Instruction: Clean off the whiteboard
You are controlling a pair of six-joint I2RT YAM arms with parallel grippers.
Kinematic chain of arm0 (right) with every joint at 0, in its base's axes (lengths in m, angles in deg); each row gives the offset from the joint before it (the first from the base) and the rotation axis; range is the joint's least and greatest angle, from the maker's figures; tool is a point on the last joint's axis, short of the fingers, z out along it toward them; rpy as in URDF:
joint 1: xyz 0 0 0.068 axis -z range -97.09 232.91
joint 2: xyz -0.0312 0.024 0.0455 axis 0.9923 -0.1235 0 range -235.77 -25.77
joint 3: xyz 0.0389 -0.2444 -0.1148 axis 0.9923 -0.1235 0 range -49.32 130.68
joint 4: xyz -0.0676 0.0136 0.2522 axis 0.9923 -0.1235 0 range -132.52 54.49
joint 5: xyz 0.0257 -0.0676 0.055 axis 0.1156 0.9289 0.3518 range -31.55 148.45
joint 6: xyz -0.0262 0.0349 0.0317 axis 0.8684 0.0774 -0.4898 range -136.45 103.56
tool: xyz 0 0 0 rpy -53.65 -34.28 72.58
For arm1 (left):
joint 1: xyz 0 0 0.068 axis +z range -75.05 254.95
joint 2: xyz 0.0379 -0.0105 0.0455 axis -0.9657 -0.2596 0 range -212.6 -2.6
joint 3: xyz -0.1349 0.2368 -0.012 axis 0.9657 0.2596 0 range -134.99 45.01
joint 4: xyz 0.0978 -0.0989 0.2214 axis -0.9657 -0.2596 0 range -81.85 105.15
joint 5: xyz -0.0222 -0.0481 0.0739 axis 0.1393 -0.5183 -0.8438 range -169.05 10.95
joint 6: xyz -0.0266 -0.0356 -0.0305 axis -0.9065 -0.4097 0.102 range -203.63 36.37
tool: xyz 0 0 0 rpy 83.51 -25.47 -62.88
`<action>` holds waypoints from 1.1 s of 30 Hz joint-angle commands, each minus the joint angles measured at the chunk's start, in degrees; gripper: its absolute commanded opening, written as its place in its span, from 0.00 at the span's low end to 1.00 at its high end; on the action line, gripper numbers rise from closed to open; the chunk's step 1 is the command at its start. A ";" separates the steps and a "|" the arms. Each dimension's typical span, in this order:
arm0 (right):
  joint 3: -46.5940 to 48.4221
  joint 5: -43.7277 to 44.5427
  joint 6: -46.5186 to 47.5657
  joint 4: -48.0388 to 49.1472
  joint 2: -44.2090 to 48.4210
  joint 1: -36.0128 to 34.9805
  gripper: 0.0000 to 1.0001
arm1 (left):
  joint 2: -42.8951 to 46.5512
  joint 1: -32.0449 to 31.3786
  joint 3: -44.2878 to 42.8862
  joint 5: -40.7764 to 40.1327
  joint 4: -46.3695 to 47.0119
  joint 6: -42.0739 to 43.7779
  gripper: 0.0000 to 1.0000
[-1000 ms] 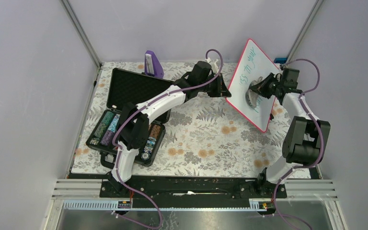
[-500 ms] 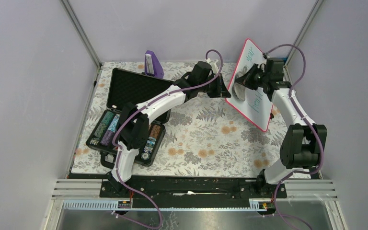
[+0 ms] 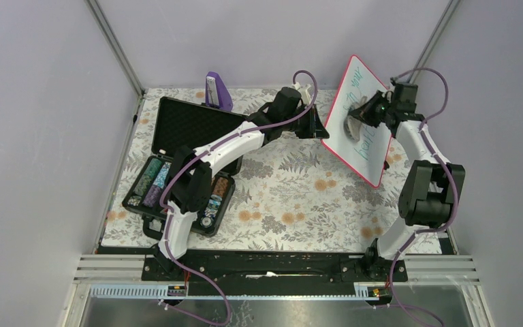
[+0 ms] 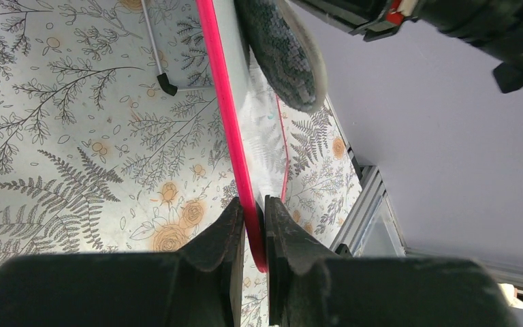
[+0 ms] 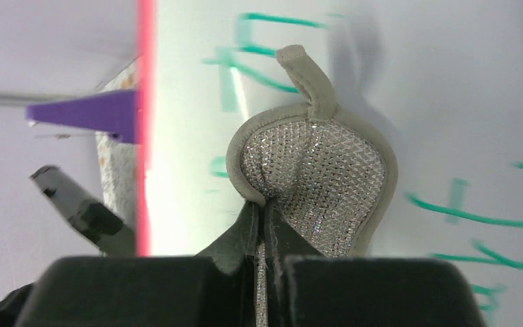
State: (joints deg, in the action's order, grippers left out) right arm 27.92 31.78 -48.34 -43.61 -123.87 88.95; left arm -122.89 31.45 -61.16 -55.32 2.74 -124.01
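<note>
At the left edge of the counter the black case [image 3: 180, 160] lies open, and the purple stand [image 3: 216, 91] sits at the far edge; neither is involved. Right of centre, toward the far edge, the left fingers [image 3: 319, 128] are clenched on the whiteboard [image 3: 375, 167], pinching its red-pink rim [image 4: 226, 116] between them, as the left wrist view shows. That holds the board up on edge and tilted, over the counter's far right corner; whether its lower corner rests on the counter cannot be told. The left arm has not shifted over the last second, so the board has stayed steady. The change is on the right. The right fingers [image 3: 366, 113] are grasping the grey mesh eraser pad [image 5: 317, 180] and holding it tilted, lifted off the board's face. A second ago the pad sat at the board's middle, then it swept up toward the edge nearest the left arm, and now it has come back a little way into the upper part. The band it crossed looks wiped. Green writing [image 3: 366, 146] still remains below the pad and some near the board's top corner, and the right wrist view shows strokes [image 5: 473, 218] on both sides of the pad. By my judgement the job is under way and perhaps half done: more passes over the lower and upper lines are needed.
</note>
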 commanded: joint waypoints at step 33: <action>4.19 1.11 -0.26 -3.98 -7.23 0.53 0.00 | 0.98 -2.81 -0.18 1.92 1.10 3.64 0.00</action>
State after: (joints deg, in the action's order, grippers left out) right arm 35.48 33.39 -48.15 -46.76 -126.41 84.27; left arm -122.85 31.25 -61.16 -55.93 2.24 -124.01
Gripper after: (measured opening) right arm 0.023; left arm 0.136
